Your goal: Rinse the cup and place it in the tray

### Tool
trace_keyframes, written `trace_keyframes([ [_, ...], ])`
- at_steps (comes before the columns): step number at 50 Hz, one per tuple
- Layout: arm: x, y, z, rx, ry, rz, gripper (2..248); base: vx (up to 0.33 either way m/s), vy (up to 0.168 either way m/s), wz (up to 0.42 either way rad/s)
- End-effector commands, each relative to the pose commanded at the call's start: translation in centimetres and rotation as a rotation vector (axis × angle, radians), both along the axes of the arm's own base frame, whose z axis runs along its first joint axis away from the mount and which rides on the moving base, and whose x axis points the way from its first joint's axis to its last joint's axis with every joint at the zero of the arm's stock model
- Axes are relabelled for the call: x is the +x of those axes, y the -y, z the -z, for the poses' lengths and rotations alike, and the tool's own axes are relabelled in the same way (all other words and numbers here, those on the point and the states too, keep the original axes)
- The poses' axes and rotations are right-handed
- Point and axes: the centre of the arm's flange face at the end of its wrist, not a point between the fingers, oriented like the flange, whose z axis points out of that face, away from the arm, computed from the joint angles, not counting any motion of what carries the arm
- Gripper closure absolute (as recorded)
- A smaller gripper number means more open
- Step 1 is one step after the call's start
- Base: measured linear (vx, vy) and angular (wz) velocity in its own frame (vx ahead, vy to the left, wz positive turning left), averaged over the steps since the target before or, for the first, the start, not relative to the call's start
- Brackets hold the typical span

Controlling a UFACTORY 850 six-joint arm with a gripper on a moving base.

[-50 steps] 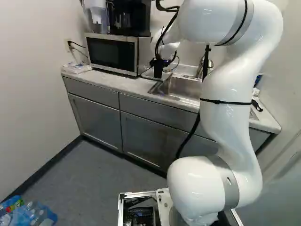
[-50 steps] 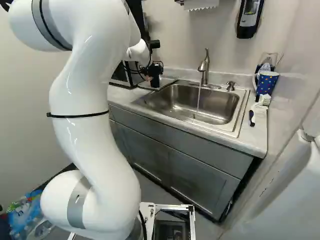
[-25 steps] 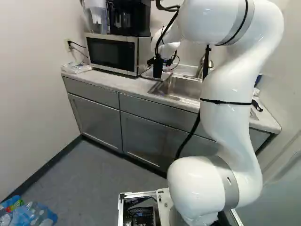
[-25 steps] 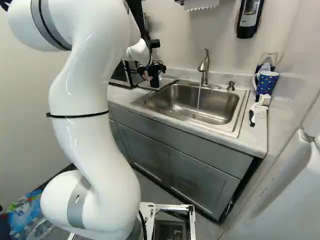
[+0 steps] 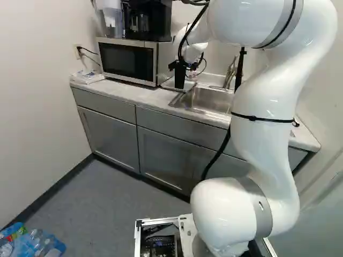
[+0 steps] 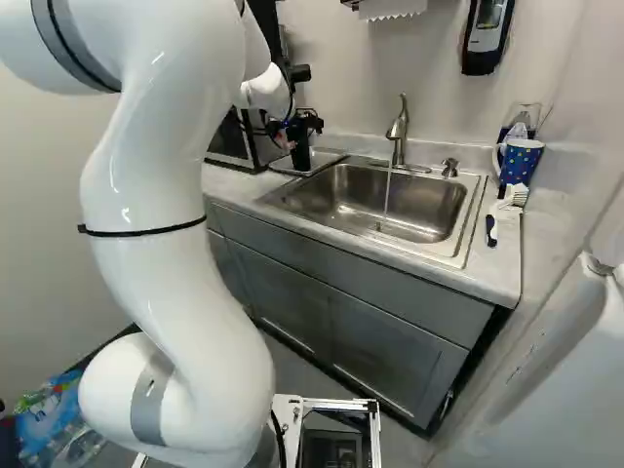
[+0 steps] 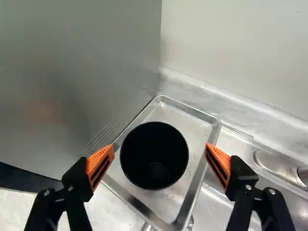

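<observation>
Cup's base hidden in wrist view, inside too dark to read; upper arm (image 5: pixel 268 101) cut off in left base view, covering sink's (image 6: pixel 395 200) right part. Tool (image 6: pixel 298 125) wide, fingers on either side of black cup (image 7: pixel 154 155), gap at each side, holding nothing. Cup upright on metal tray (image 7: pixel 200 178), toward its front edge; tray near table's (image 6: pixel 487 268) back edge. Since earlier frames: arm shifted, tool higher, cup same spot.

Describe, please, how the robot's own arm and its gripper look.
The arm is glossy white and rounded, with grey rings at the joints, a black strap around it and black cables. The gripper is black, with two fingers and ridged orange pads.
</observation>
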Motion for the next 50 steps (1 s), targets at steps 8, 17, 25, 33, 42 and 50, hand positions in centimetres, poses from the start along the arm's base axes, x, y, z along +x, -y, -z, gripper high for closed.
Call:
trace_keyframes([
  [8,-0.2,0.0,-1.0,0.000,0.016,0.000,3,0.000,0.000,0.000],
  [17,-0.4,0.0,-2.0,-0.001,0.033,0.000,3,0.000,0.000,0.000],
  [25,-0.6,0.0,-3.0,-0.001,0.049,0.000,3,0.000,0.000,0.000],
  [33,-0.8,0.0,-3.9,-0.001,0.065,0.000,3,0.000,0.000,0.000],
  [42,-1.2,0.4,-5.0,-0.002,0.082,0.007,3,0.000,0.000,0.000],
  [50,-1.9,1.4,-5.9,-0.003,0.096,0.023,3,0.000,0.000,0.000],
])
